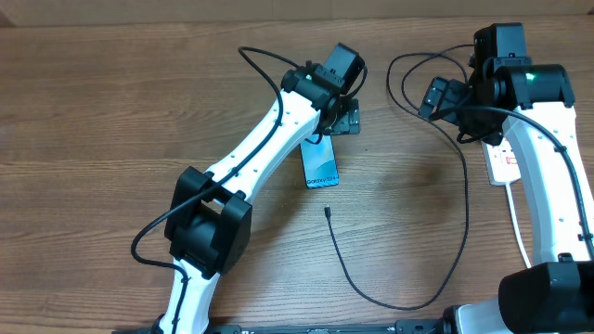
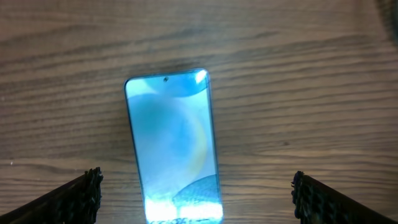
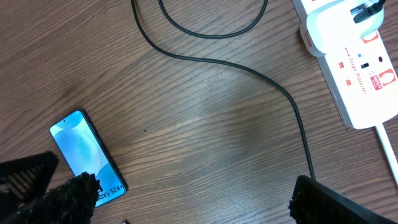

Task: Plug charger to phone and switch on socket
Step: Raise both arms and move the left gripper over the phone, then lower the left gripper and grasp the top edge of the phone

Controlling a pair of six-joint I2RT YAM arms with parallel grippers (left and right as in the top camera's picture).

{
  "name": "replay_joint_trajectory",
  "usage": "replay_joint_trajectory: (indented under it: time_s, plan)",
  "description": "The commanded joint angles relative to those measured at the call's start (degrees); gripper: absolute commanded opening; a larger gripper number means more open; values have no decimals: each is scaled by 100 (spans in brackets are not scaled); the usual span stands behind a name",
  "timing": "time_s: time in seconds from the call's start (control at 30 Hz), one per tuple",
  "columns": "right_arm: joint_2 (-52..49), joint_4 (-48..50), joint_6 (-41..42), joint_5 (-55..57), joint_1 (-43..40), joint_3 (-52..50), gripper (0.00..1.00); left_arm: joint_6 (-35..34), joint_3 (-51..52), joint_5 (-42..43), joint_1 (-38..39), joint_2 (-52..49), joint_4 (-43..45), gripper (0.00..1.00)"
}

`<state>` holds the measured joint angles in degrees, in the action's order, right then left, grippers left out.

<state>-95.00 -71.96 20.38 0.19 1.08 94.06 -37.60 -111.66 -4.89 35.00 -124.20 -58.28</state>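
Note:
The phone [image 1: 320, 163] lies flat on the wooden table, its light blue screen up. In the left wrist view the phone [image 2: 174, 143] lies between my left gripper's [image 2: 196, 202] open fingers, below them. In the overhead view the left gripper [image 1: 342, 119] hovers at the phone's far end. The charger cable [image 1: 464, 195] loops across the table, its tiny connector [image 1: 328, 211] loose just in front of the phone. The white socket [image 3: 357, 68] with reddish markings lies at the right; a white charger plug [image 3: 367, 9] sits at its far end. My right gripper [image 3: 193, 202] is open and empty above bare table.
The right arm covers most of the socket [image 1: 504, 165] in the overhead view. The socket's thick white cord [image 1: 516, 218] runs towards the front edge. The cable's loop [image 1: 408, 83] lies at the back, left of the right gripper [image 1: 434, 97].

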Motion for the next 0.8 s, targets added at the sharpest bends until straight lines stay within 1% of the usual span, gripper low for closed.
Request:
replay_joint_trajectory:
  time_s: [0.0, 0.27, 0.37, 0.67, 0.77]
  plan:
    - [-7, 24, 46, -28, -9, 7, 100, -146, 428, -105, 7, -118, 210, 100]
    - [-7, 35, 44, -28, -9, 4, 100, -275, 1202, -109, 9, -118, 1034, 100]
    - [-7, 31, 44, -26, -9, 4, 100, -448, 1556, 4, 11, -118, 1305, 100]
    - [-7, 31, 44, -28, -9, 4, 100, -444, 2256, 42, 57, -118, 1923, 100]
    - [-7, 31, 44, -28, -9, 7, 100, -439, 2376, 37, 66, -118, 1965, 100]
